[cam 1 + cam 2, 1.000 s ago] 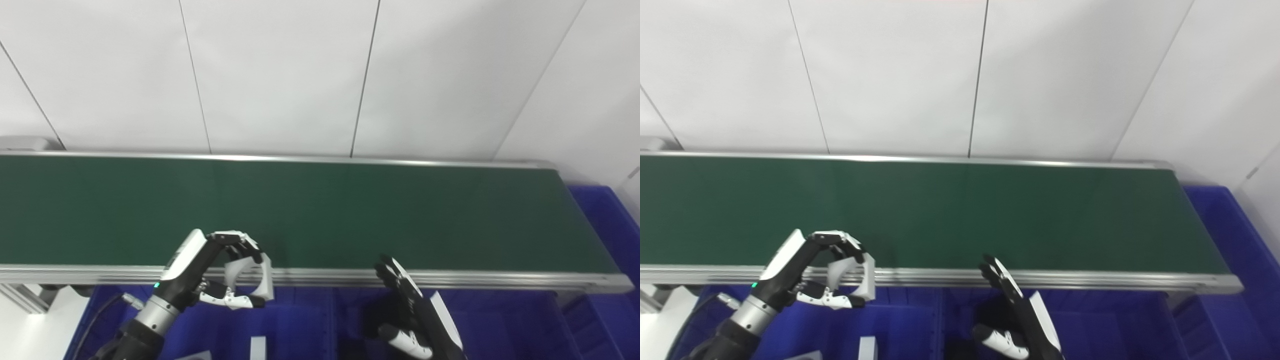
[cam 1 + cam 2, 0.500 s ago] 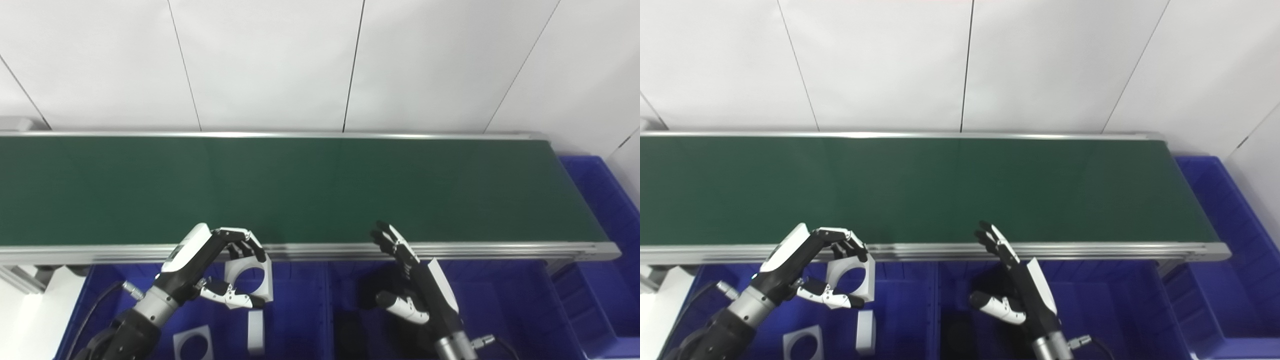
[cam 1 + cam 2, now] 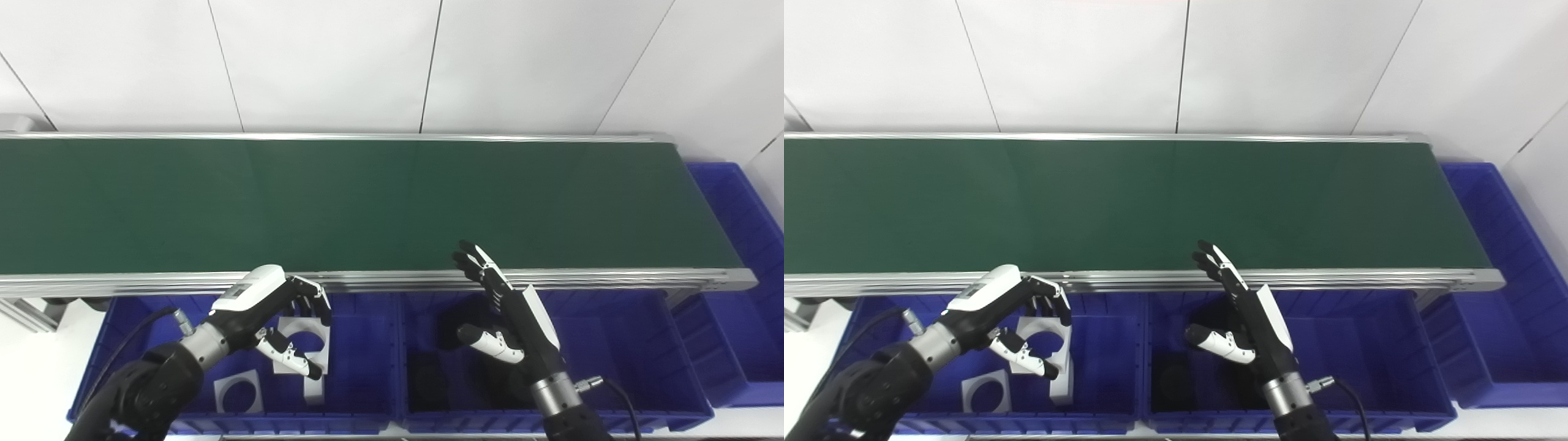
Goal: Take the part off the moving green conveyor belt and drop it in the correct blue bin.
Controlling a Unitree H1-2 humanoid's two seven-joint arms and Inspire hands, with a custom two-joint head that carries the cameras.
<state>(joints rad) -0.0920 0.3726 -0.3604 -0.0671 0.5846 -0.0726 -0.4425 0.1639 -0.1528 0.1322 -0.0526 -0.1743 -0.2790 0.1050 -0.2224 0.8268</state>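
Head cameras, downward (same conveyor belt)

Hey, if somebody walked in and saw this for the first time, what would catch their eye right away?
Probably the long green conveyor belt, which runs across the whole picture with nothing on it. Next, the left hand holding a white part with a round hole over the left blue bin, where two more white pieces lie. The right hand waits open over the middle bin.

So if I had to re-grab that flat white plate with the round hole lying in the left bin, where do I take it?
Come from above and pinch the white plate across one outer edge and the hole's rim. It lies flat on the left bin's floor, so its faces offer no purchase.
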